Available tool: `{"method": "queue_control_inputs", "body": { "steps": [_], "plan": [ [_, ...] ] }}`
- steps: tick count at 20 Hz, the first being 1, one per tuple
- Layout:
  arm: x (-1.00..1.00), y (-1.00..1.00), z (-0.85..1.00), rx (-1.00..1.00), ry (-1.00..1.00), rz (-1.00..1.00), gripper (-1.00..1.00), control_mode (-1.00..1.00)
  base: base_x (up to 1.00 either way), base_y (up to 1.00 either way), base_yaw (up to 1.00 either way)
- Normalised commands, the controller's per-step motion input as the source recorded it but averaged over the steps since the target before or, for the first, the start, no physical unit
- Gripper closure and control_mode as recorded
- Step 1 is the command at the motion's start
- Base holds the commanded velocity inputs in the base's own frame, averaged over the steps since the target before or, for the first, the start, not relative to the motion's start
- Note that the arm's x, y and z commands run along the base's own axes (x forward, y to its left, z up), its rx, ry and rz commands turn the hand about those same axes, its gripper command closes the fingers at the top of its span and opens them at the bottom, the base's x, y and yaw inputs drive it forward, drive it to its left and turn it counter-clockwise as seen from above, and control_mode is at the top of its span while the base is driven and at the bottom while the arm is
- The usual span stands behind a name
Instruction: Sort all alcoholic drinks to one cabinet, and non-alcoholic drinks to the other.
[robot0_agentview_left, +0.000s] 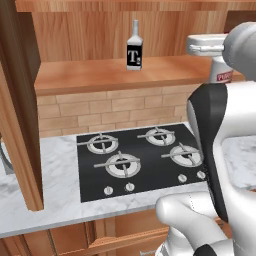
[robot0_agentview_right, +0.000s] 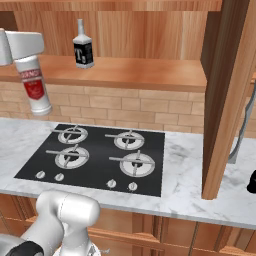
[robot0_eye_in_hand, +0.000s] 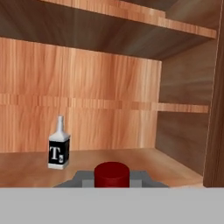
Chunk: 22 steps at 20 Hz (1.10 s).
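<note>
The gripper (robot0_agentview_right: 31, 59) is clamped on the slim white bottle (robot0_agentview_right: 35, 87) just below its red cap (robot0_eye_in_hand: 112, 173), which rises round and matte between the two dark finger tips in the hand view; in the right base view the bottle hangs upright from the hand, smooth white with a red label, its base below the level of the shelf edge and in front of the brick wall, above the left part of the stove; so the step in hand seems to be carrying this second alcoholic drink up into the open cabinet (robot0_agentview_left: 100, 75); the next move, as I judge it, calls for lifting until the base clears the front lip of the shelf, moving inward, and setting it down beside but apart from what already stands there, keeping it upright since the body is tall and narrow and would tip easily; below lie the black glossy cooktop (robot0_agentview_left: 140, 157) with four round grated burners and small knobs, sunk in a pale veined marble counter (robot0_agentview_right: 185, 165), and behind it a tan brick backsplash; farther in, on the plain warm wooden shelf, stands the squat square bottle (robot0_agentview_left: 134, 52) with its white neck and black label bearing a white "T"; the cabinet's back is smooth grained wood, and its panelled door (robot0_agentview_right: 227, 95) stands swung open.
</note>
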Motion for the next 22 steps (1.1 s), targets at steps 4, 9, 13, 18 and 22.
{"method": "queue_control_inputs", "body": {
  "steps": [4, 9, 13, 18, 22],
  "plan": [
    [0.00, -0.11, 0.01, 0.00, -0.13, 0.00, 1.00, -1.00, 0.00, 0.00, 0.00],
    [0.00, -0.13, 0.07, 0.00, -0.15, 0.00, 1.00, -1.00, 0.00, 0.00, 0.00],
    [0.04, -0.07, 0.02, 0.00, -0.11, 0.00, 1.00, -1.00, 0.00, 0.00, 0.00],
    [0.25, -0.02, 0.00, 0.00, -0.01, 0.00, 1.00, -1.00, 0.00, 0.00, 0.00],
    [0.29, -0.01, 0.00, 0.00, -0.04, 0.00, 1.00, -1.00, 0.00, 0.00, 0.00]
  ]
}}
